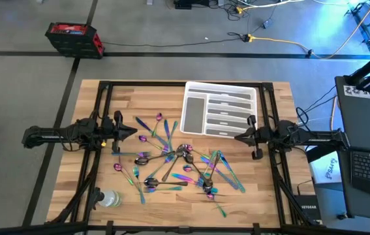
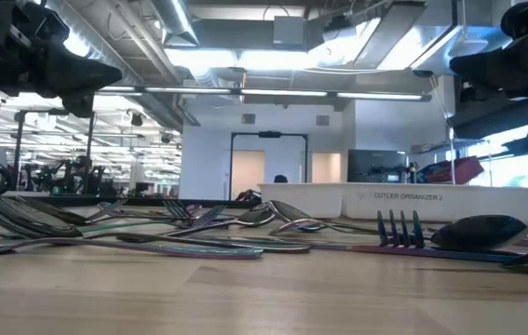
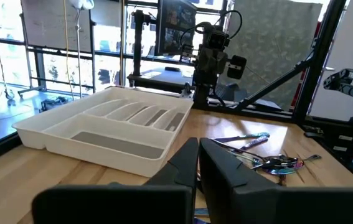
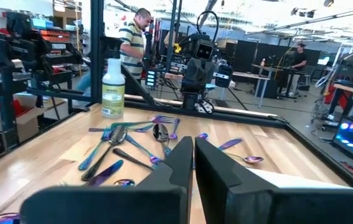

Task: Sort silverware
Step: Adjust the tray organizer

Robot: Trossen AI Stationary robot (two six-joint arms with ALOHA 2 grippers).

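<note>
Light wood plank table (image 1: pixel 93 156): both arms parked over it, L and R facing each other. White plastic compartmented tray (image 1: pixel 193 115) sits just beside R gripper (image 1: pixel 239 136), across table from L gripper (image 1: pixel 134 132). Iridescent rainbow metal silverware (image 1: pixel 178 163), forks/spoons/knives, scattered loose on table betw. the two grippers, nearer the front edge, none in tray. Clear plastic bottle (image 1: pixel 109 198) stands at front corner, L side. Both jaws pressed together, holding nothing.
</note>
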